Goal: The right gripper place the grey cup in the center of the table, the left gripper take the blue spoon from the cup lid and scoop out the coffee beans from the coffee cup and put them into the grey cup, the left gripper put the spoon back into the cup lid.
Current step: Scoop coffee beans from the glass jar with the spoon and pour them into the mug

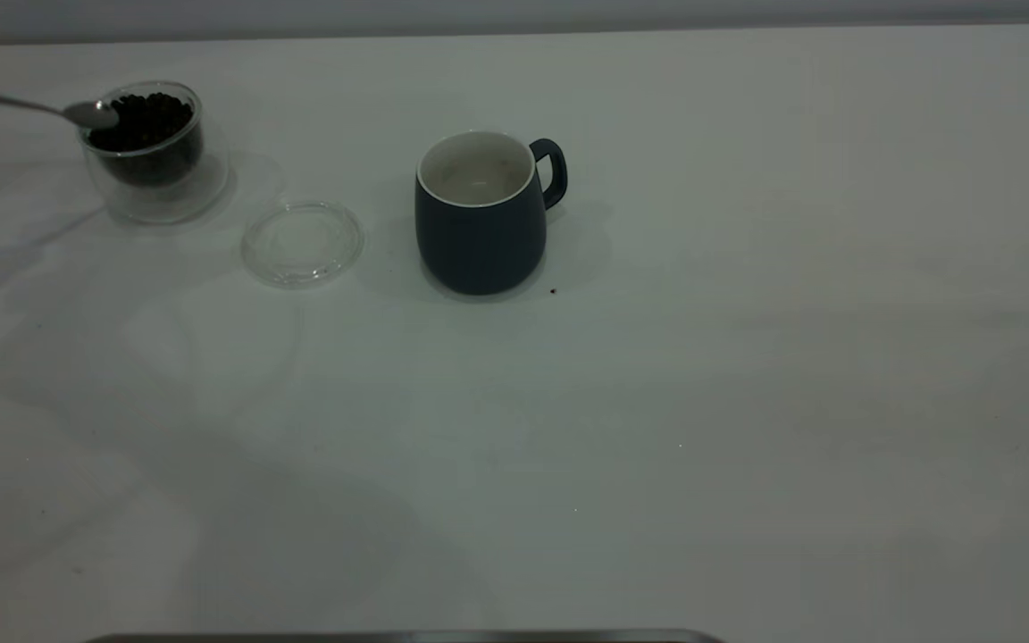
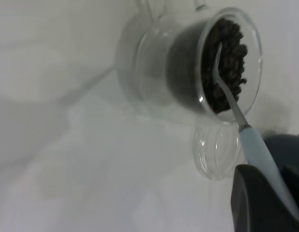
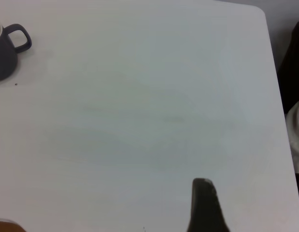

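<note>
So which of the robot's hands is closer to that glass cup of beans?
The left. The left gripper holds the blue spoon over the coffee cup; the right gripper hangs far off, beyond the grey cup.

Dim, flat light, soft shadows on table point(image 1: 747, 357), left wrist view blurred close-up.

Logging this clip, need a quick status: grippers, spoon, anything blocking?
Left gripper shut on blue spoon, bowl above coffee beans inside coffee cup. Right gripper clear of grey cup. Cup lid bare; nothing blocking.

No readable txt, labels, brands or nos. on anything in view.
</note>
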You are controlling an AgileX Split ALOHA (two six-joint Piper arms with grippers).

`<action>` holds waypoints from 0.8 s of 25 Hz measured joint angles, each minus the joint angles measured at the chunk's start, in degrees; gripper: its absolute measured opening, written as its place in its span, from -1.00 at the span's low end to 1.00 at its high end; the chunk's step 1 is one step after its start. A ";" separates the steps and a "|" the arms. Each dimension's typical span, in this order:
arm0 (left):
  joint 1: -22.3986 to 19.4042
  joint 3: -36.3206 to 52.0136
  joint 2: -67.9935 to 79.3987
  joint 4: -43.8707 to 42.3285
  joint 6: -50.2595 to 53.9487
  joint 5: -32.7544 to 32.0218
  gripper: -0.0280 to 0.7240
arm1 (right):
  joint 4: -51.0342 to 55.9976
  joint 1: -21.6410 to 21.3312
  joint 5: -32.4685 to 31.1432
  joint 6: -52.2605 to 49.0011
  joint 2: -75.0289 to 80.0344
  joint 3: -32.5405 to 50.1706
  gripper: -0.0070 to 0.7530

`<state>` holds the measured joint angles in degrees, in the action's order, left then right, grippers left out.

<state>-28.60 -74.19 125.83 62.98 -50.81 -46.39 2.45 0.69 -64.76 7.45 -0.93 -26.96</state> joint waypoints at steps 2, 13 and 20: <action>-0.36 -0.68 1.66 0.34 0.06 -1.62 -0.58 | 0.00 0.00 0.00 0.00 0.00 0.00 0.23; -0.36 -5.75 8.13 2.44 -0.04 -6.93 -0.58 | 0.00 0.00 0.00 0.00 0.00 0.00 0.23; -0.36 -5.81 8.40 3.17 -0.92 -6.75 -0.58 | 0.00 0.00 0.00 0.00 0.00 0.00 0.23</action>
<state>-28.96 -79.99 134.23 66.16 -51.74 -53.14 2.45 0.69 -64.76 7.45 -0.93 -26.96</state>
